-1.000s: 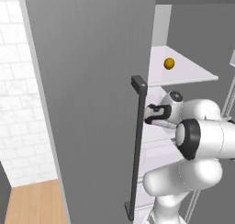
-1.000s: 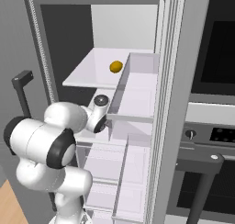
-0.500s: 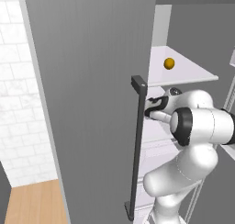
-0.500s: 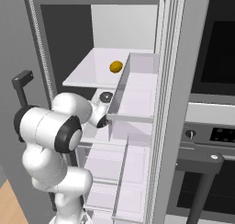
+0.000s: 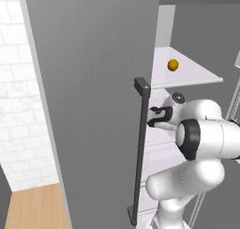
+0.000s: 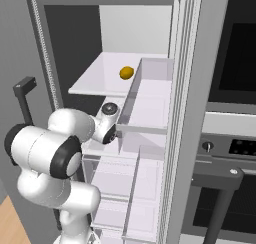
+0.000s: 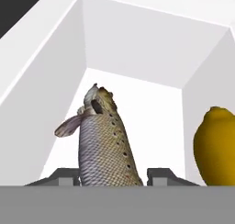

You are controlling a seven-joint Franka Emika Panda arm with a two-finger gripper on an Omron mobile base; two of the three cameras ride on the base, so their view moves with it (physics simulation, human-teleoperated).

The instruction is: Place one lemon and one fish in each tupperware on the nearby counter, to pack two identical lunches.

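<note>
A scaly brown fish (image 7: pixel 104 147) lies lengthwise on a white fridge shelf. My gripper (image 7: pixel 114 175) is shut on the fish, one dark fingertip (image 7: pixel 64 175) pressed to each flank. A yellow lemon (image 7: pixel 215 147) rests just right of the fish on the same shelf. A second lemon (image 5: pixel 173 64) (image 6: pixel 126 72) sits on the shelf above. From the base cameras the gripper (image 5: pixel 155 117) reaches into the fridge below that upper shelf (image 6: pixel 95 80). The counter and the tupperwares are out of view.
The open grey fridge door (image 5: pixel 89 96) with its dark bar handle (image 5: pixel 140 148) stands close on the arm's left. Door bins (image 6: pixel 150 103) and clear drawers (image 6: pixel 115 183) are to the right, beside a black oven (image 6: pixel 235 153). White walls box in the shelf.
The elbow has swung up and then back toward the base, while the hand has stayed almost in place inside the fridge. The upper lemon has not moved.
</note>
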